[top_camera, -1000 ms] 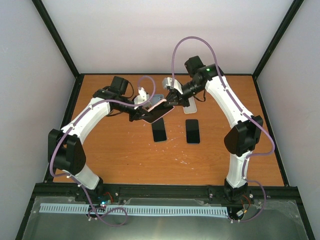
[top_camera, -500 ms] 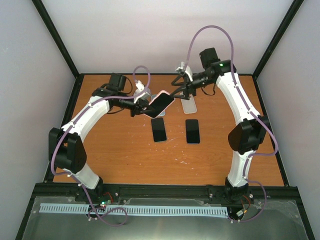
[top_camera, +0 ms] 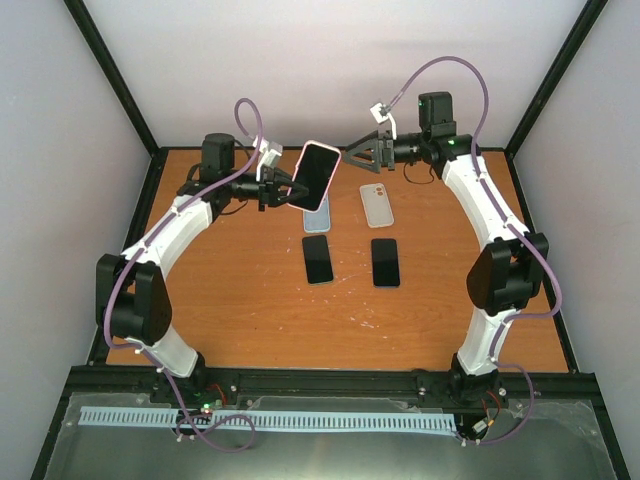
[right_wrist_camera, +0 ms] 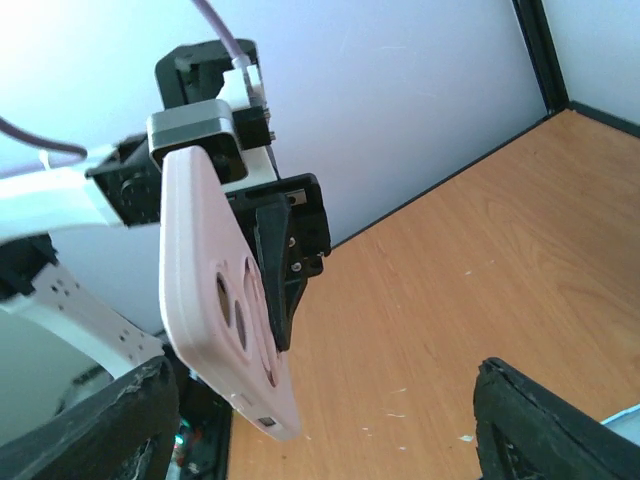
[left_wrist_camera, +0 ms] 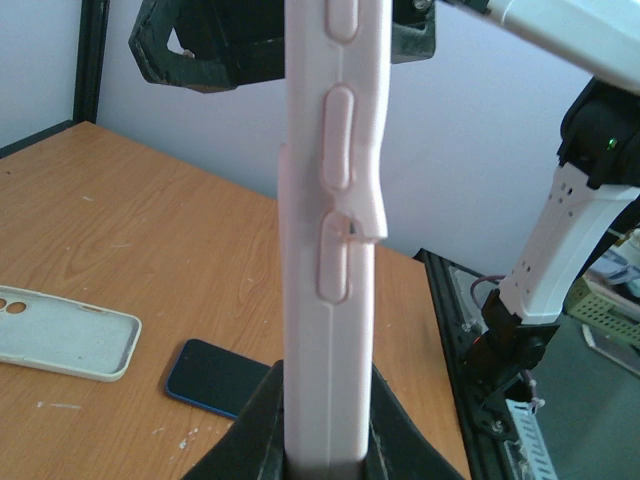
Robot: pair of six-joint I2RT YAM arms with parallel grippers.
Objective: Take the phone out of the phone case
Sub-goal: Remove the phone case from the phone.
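Now that the right arm [top_camera: 490, 215] has swung back, the phone [top_camera: 316, 178] hangs in the air above the far middle of the tabletop [top_camera: 250, 300]. Its dark screen faces the top camera and the pink phone case [right_wrist_camera: 215, 300] is still wrapped round it. Over the last second it has been lifted and turned more upright. The left jaws alone are clenched on its lower end. The right jaws, which were at the case's upper corner a second ago, now stand spread wide and apart from it, grasping nothing. In the left wrist view the case's side lip looks split or peeled partway along. The pry may therefore have started to loosen it, but the phone is not out, and I judge another pull is needed. Below lie a dark phone [top_camera: 318, 260], a second dark phone [top_camera: 385, 262] and a pale empty case [top_camera: 377, 205].
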